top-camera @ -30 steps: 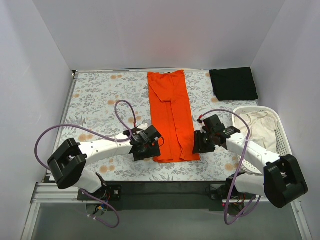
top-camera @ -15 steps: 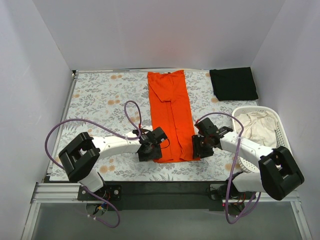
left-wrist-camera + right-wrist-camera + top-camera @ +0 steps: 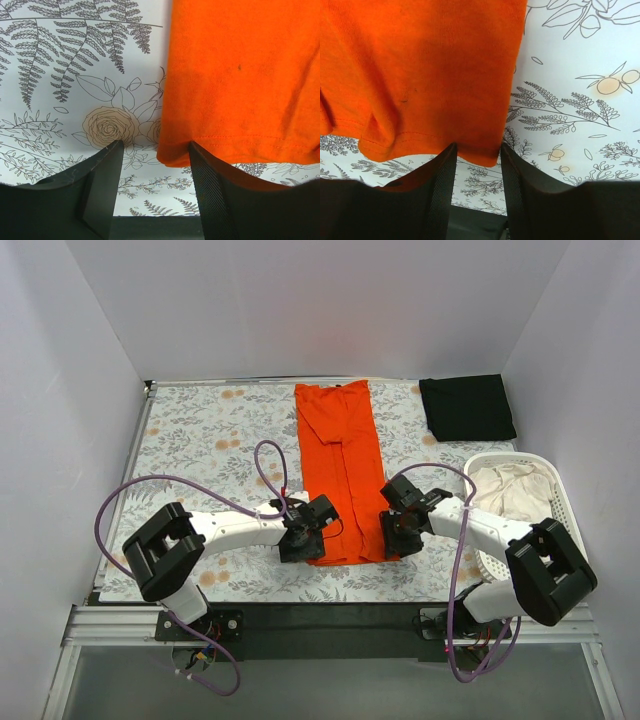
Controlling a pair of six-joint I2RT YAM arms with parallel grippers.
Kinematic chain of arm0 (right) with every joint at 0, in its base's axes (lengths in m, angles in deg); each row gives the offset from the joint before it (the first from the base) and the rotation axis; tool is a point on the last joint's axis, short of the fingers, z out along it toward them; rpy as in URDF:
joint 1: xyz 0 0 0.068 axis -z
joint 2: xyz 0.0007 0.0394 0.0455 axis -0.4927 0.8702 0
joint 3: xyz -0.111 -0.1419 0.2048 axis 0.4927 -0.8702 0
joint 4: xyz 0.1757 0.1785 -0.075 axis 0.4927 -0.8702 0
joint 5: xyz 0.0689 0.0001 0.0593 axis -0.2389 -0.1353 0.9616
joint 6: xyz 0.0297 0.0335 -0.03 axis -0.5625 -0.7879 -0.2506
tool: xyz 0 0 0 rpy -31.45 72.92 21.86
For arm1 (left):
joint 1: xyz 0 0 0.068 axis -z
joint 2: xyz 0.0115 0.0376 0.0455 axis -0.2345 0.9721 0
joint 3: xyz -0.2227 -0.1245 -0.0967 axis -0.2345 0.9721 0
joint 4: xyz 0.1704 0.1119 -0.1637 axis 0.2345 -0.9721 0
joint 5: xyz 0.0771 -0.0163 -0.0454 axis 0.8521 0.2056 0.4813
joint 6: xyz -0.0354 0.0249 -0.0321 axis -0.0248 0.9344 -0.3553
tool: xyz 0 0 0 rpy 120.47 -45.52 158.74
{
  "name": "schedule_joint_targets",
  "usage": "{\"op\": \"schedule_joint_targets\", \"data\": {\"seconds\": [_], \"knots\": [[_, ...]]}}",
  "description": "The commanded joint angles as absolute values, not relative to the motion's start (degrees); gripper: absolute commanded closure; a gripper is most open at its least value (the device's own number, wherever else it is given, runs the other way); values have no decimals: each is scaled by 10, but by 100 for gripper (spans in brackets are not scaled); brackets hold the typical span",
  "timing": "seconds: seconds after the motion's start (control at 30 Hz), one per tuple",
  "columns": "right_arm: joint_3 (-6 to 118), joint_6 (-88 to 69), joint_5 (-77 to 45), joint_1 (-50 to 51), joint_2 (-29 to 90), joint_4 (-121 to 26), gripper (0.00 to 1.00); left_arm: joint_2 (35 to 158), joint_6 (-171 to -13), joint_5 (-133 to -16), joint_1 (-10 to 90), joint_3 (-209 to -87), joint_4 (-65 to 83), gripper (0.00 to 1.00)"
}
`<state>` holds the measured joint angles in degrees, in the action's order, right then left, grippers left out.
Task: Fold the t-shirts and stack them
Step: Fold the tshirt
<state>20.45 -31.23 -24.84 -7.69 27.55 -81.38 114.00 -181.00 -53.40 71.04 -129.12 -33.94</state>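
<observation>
Closed in on orange t-shirt near hem corners, left claw and right claw both unclenched; pinching next, probably.

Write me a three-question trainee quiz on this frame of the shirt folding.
1. True or false: the black tee lies in the basket.
2. Where on the orange tee do the left gripper and right gripper stand? A near hem corners; B collar; C sleeves.
3. Which arm is nearer the basket?
Key: 1 false, it lies on the table beyond it; 2 A, jaws open astride each corner; 3 right.
</observation>
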Motion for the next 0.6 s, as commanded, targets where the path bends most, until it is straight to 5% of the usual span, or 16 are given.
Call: {"op": "schedule_joint_targets", "data": {"seconds": [0.0,0.27,0.57], "knots": [[204,-334,-268,-95,295,-821,60,1161,-1816,-541,717,-1284,-332,49],[181,-339,-274,-98,295,-824,80,1159,-1824,-557,717,-1266,-326,56],[186,-335,-275,-98,297,-824,86,1178,-1819,-570,717,-1269,-321,60]]}}
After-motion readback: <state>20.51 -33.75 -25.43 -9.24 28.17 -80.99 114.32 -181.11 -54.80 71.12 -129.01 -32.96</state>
